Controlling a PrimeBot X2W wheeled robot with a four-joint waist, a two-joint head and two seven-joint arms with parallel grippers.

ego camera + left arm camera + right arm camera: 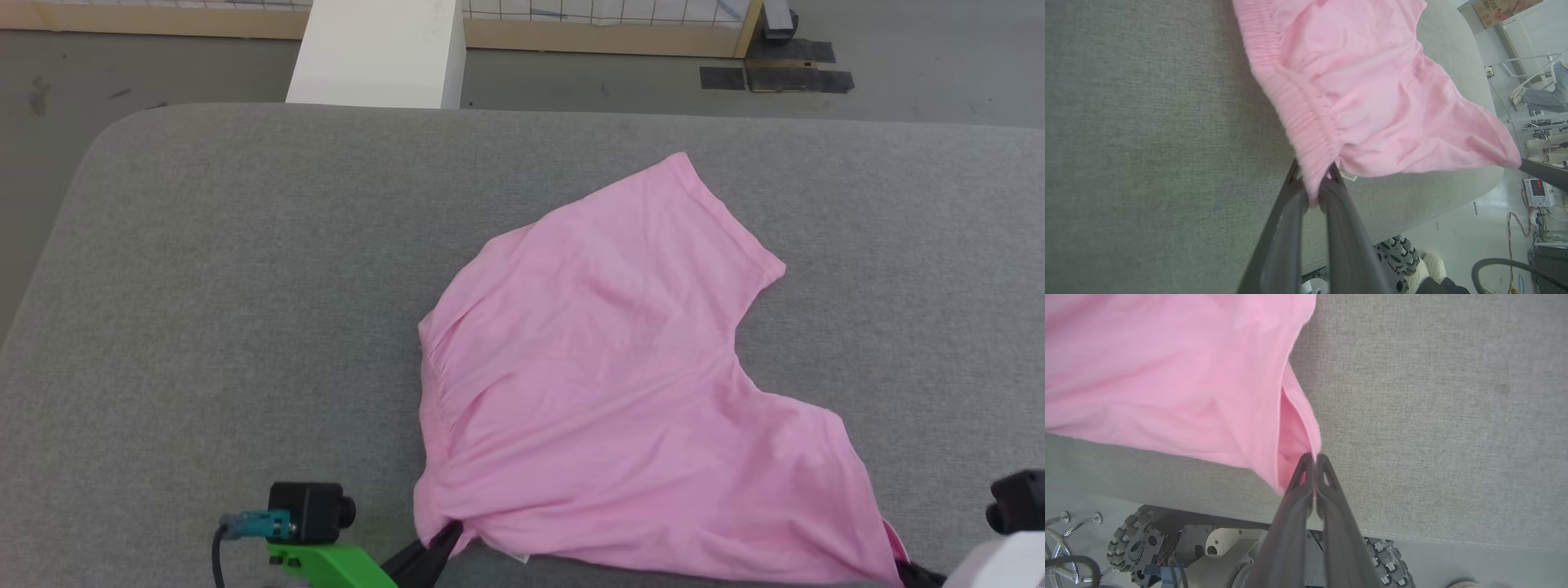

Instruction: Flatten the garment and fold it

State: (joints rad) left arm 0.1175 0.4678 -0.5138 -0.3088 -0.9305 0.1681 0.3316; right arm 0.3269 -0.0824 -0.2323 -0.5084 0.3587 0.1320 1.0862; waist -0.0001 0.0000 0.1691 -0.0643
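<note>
**Q:** What is the state of the left gripper (1312,179)?
**A:** Clenched. Its two dark fingers (1284,232) pinch the corner of the garment (1372,81) where the gathered elastic waistband (1298,110) ends. A small white label (1348,176) hangs just beside the fingertip on that view's right.

**Q:** And the right gripper (1314,457)?
**A:** Clenched likewise. The tips are pressed together on a hem corner, with a fold of pink fabric caught between them.

**Q:** Where does the garment lie beyond the fingers?
**A:** From both pinch points it spreads forward, away from the fingertips, across the grey padded table (204,286). The held edge runs between the two grippers, close to the table's near edge. One leg points away from them toward the far side. Light wrinkles radiate from each grip.

**Q:** What are its handling characteristics?
**A:** It is judged light, thin and soft, with no stiffness, so it drapes, bunches and follows any pull. The woven table cover probably drags on it. It is not fragile, though the elastic gathers likely stretch unevenly.

**Q:** What are the recommended hold points?
**A:** Corners and hems, where doubled fabric gives the tips more to bite on. The waistband corner and the hem corner both qualify. A pinch in mid-panel fabric may lift one layer only, or slip.
</note>
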